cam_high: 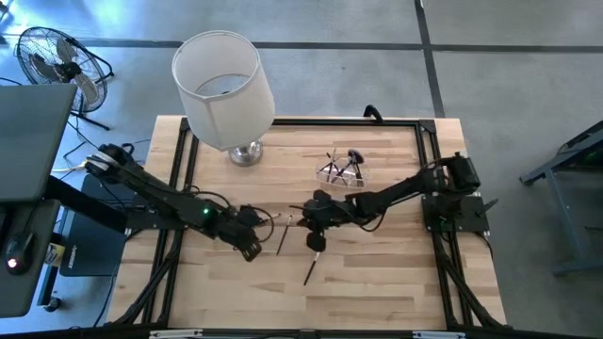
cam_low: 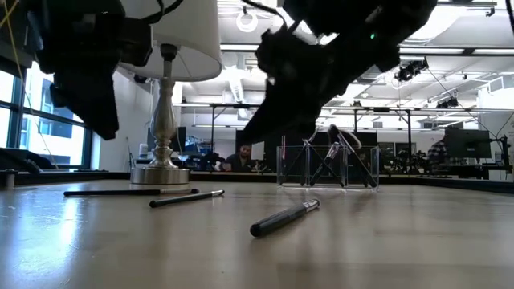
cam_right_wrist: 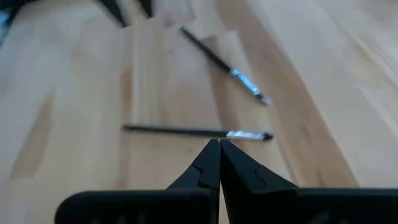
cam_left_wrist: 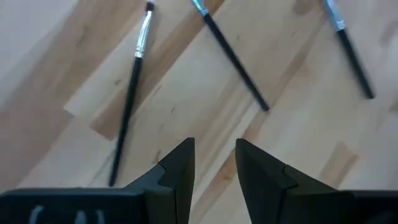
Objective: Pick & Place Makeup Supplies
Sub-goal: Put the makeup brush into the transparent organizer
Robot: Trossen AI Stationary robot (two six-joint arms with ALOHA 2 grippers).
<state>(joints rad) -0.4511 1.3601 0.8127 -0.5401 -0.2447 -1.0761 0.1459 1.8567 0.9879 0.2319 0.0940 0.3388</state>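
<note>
With the right gripper (cam_high: 315, 241) pinched shut on nothing mid-table and the left gripper (cam_high: 249, 249) parted, risks nudging the loose brushes (cam_high: 283, 237) (three mid-table, more in the cup (cam_high: 340, 169) toward the far edge) and rolling them.

From above we see the left end effector (cam_high: 250, 247) and right end effector (cam_high: 316, 241) near mid-bench (cam_high: 377, 292), loose brushes (cam_high: 309, 272) between and below them, a clear cup (cam_high: 341, 169) holding more, and a lamp (cam_high: 223, 89).
</note>
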